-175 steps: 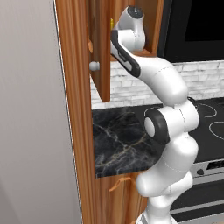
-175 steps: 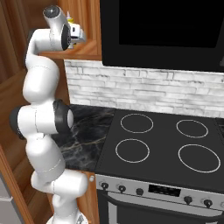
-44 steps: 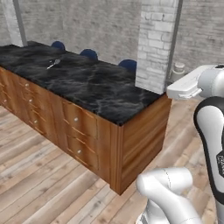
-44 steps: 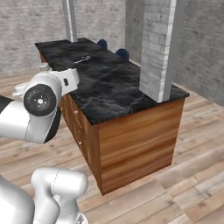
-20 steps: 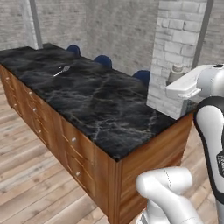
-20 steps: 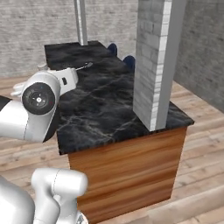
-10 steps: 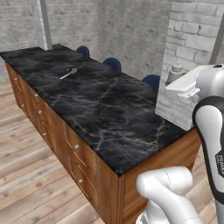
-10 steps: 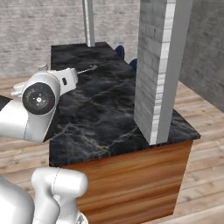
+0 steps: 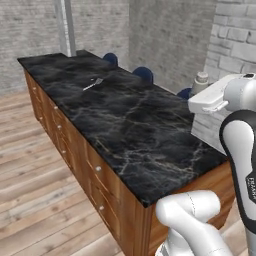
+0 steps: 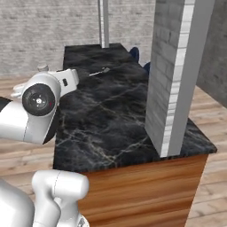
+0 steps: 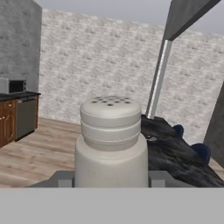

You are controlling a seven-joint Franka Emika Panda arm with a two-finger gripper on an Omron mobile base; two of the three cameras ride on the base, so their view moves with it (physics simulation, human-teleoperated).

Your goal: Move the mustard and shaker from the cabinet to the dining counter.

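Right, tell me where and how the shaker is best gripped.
Grip the shaker on its wide straight lower body, below the narrower perforated cap, coming in level from the side. It stands upright and round, so opposite walls give the claw even contact, as it is shut on it here.

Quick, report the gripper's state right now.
Gripper: shut on the shaker, which stands upright between the jaws, carried in the air near the dining counter.

White arm folded high, hand (image 11: pixel 111 181) level, fingers closed on the upright shaker (image 11: pixel 111 142).
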